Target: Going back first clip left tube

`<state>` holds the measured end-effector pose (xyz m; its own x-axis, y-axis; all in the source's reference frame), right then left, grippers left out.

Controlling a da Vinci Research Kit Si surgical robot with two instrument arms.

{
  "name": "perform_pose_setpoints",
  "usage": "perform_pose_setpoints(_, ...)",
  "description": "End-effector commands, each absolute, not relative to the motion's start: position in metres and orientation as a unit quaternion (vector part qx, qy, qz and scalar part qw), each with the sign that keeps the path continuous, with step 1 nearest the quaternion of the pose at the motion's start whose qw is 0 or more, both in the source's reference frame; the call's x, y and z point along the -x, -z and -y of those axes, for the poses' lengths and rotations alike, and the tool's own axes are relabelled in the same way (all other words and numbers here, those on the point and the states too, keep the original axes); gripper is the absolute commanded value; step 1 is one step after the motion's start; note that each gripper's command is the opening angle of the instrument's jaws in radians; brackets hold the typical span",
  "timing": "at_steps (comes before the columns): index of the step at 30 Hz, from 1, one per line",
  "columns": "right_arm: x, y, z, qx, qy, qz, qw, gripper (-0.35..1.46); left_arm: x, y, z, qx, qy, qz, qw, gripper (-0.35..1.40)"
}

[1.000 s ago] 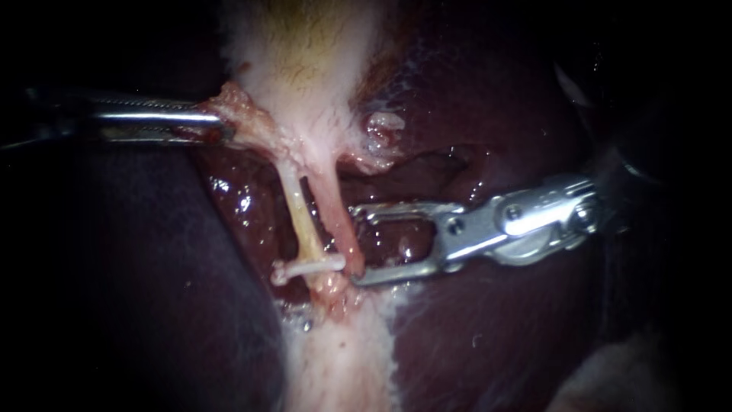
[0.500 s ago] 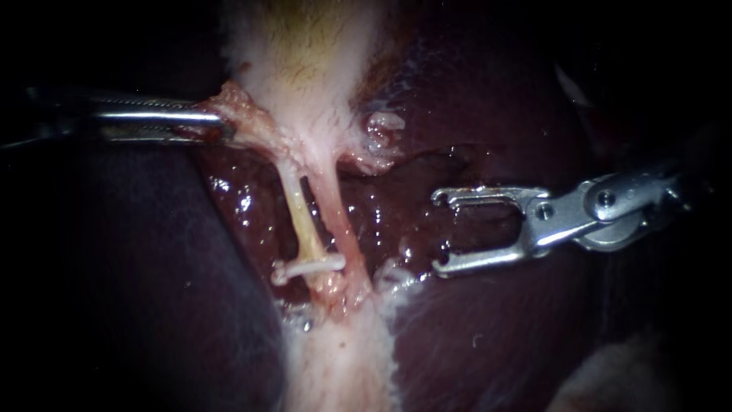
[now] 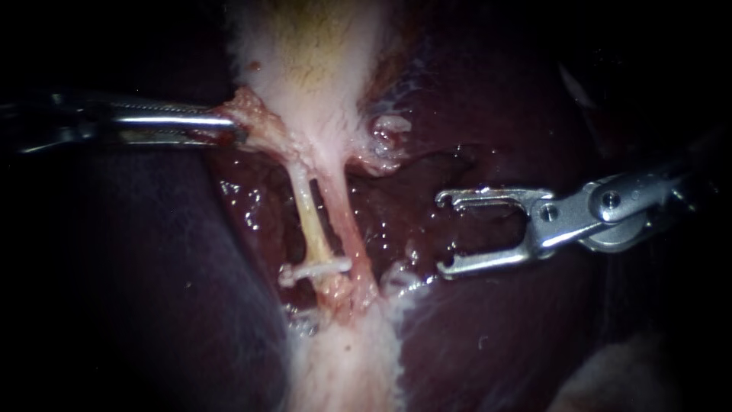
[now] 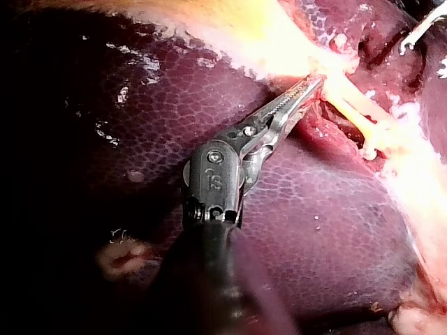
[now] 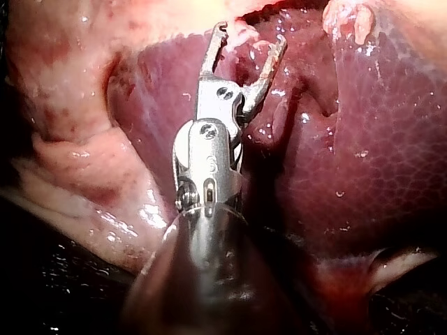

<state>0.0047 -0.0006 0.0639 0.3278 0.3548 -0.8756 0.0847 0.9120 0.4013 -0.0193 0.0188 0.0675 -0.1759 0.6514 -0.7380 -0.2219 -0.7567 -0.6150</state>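
Note:
Two thin tubes run from the pale gallbladder (image 3: 313, 69) down over the dark liver (image 3: 496, 328). The yellowish left tube (image 3: 307, 210) carries a white clip (image 3: 320, 268) across its lower end. The pinker right tube (image 3: 345, 221) beside it is bare. My left instrument (image 3: 238, 130) is shut on a ragged flap of tissue (image 3: 255, 118) at the gallbladder's base, also in the left wrist view (image 4: 316, 82). My right instrument (image 3: 442, 233) stands open and empty to the right of the tubes, clear of them; its jaws gape over liver (image 5: 251, 33).
Glistening raw liver bed (image 3: 252, 206) lies around the tubes. A pale band of tissue (image 3: 343, 366) runs downward below the clip. A small whitish tag (image 3: 389, 126) sits right of the gallbladder's base.
My right instrument has drawn back to the right, away from the tubes, its jaws still open. The clip stays on the left tube. My left instrument keeps its hold.

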Motion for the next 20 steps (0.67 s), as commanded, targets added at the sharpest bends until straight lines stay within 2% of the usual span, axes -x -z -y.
perform_pose_setpoints(1, -0.0047, -0.0639, 0.0005, -0.191, -0.085, -0.573, 0.792, 0.50, 0.0195, -0.0679, -0.0187, 0.568, -0.745, 0.188, 0.296, -0.35)
perform_pose_setpoints(10, -0.0046, -0.0639, 0.0006, -0.192, -0.085, -0.574, 0.792, 0.50, 0.0214, -0.0699, -0.0181, 0.563, -0.748, 0.189, 0.297, -0.35)
perform_pose_setpoints(20, -0.0045, -0.0639, 0.0006, -0.192, -0.085, -0.574, 0.792, 0.50, 0.0215, -0.0700, -0.0180, 0.560, -0.749, 0.191, 0.299, -0.35)
